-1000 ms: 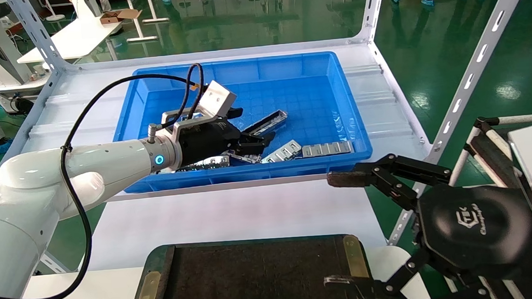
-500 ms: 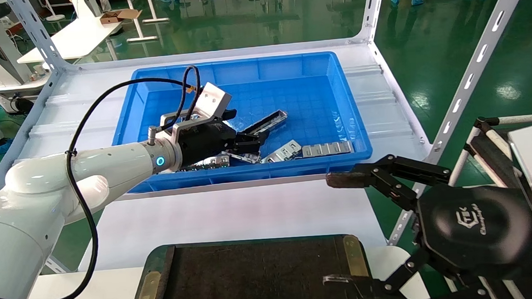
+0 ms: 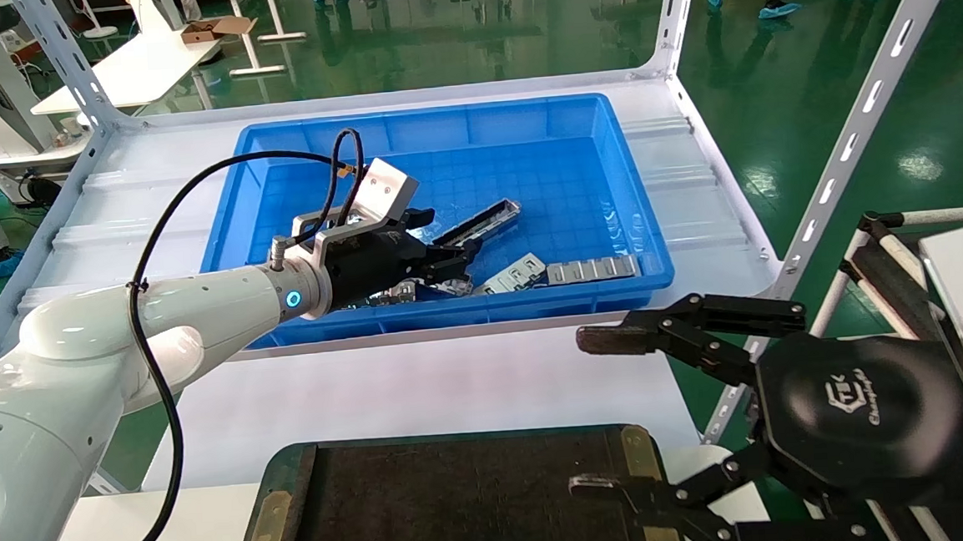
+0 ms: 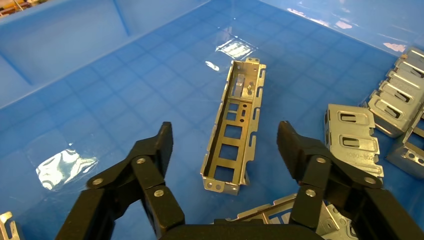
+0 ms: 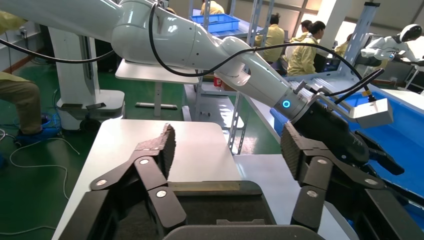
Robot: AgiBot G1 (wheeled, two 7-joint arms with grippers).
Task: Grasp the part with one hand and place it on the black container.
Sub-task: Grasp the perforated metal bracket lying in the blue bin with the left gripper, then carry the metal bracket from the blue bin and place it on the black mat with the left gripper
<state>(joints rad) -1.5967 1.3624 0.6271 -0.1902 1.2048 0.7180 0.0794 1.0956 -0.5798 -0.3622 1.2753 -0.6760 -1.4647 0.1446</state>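
Our left gripper (image 4: 222, 145) is spread wide and holds nothing; it hangs low inside the blue bin (image 3: 637, 211), over the near part of its floor. In the left wrist view the part (image 4: 235, 127) lies flat on the bin floor, just ahead of the fingers (image 4: 160, 145), between their two lines, with its open slotted face up. Its long axis runs away from the gripper, nearly along the reach direction, so the fingers stand on either side of its narrow width; we judge this a good line for closing across it after a short advance and descent. Other metal pieces (image 4: 352, 137) lie near one finger and could be touched. In the head view the part (image 3: 478, 220) lies beyond the fingertips, pointing diagonally toward the far right of the bin. Our right gripper (image 3: 624, 416) is also wide and empty, parked over the right edge of the tray (image 3: 635, 453), well apart from the part, so the left arm is clearly nearer.
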